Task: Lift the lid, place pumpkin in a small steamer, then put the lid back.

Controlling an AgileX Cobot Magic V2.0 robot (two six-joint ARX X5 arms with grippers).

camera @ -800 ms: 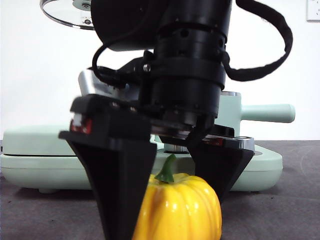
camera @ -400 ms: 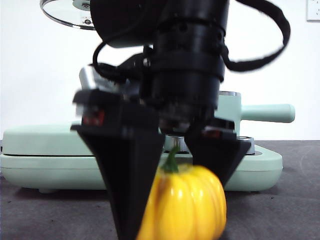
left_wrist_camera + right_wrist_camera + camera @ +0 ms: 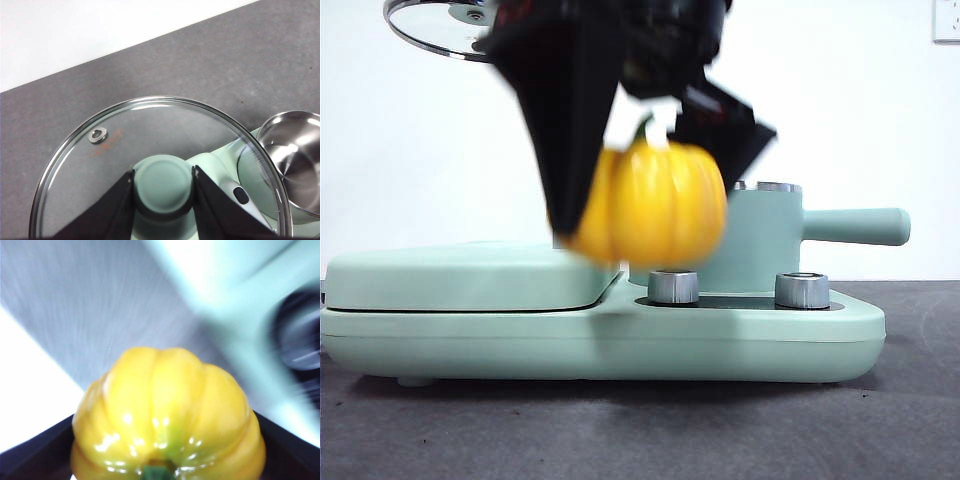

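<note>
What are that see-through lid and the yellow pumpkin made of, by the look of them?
The lid looks like clear glass: the grey table shows through it. Its rim is shiny metal, probably steel, and its matte mint-green knob, likely plastic, sits in the left pincer. The pumpkin, in the right pincer, looks like glossy moulded plastic, with bright highlights on its smooth ribs.

A dark grey counter with a matte, faintly speckled top carries the scene, meeting a white wall behind. Directly on it lies one wide, flat mint-green cooker base, resting on short feet; it sits below and behind the tool hanging in the air, and spreads out to both sides of it. The counter surface nearer the camera than the tool is plain grey. In the left wrist view the same grey counter shows beneath the left tool.
</note>
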